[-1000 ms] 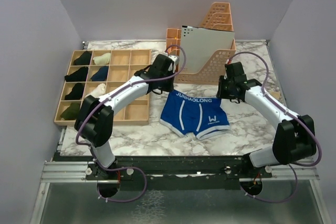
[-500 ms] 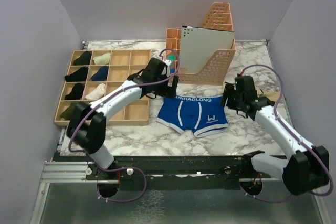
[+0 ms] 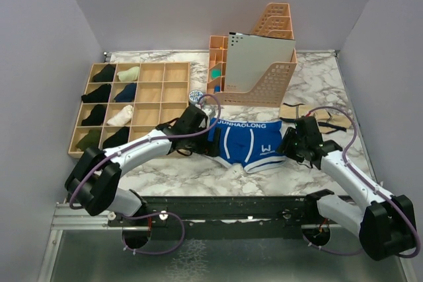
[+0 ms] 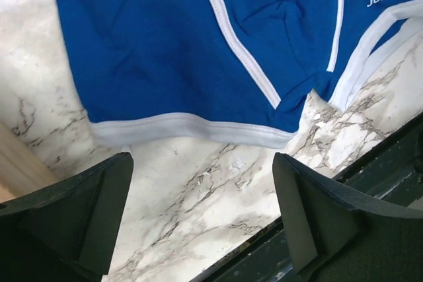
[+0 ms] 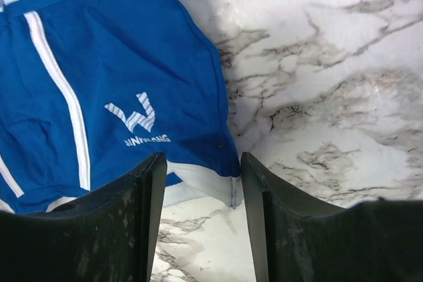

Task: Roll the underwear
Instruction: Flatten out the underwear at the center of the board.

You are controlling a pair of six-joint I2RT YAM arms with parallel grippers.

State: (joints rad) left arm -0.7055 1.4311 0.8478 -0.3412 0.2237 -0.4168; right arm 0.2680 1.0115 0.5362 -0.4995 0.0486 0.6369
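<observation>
Top external: arms [image 3: 142, 150] extend low, seemingly flanking underwear [image 3: 246, 144].

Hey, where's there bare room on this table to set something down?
Bare marble: the back right corner, between the orange file rack and the table's right edge; the near strip in front of the blue underwear. Crowded: the left, filled by the wooden divider tray, and the middle, where the left claw and right claw flank the underwear.

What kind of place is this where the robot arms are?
Probably a robot practice bench, not a home: plain walls box in a marble table, the arms are bolted to a metal rail, and a wooden tray of rolled clothes sits near blue underwear.
</observation>
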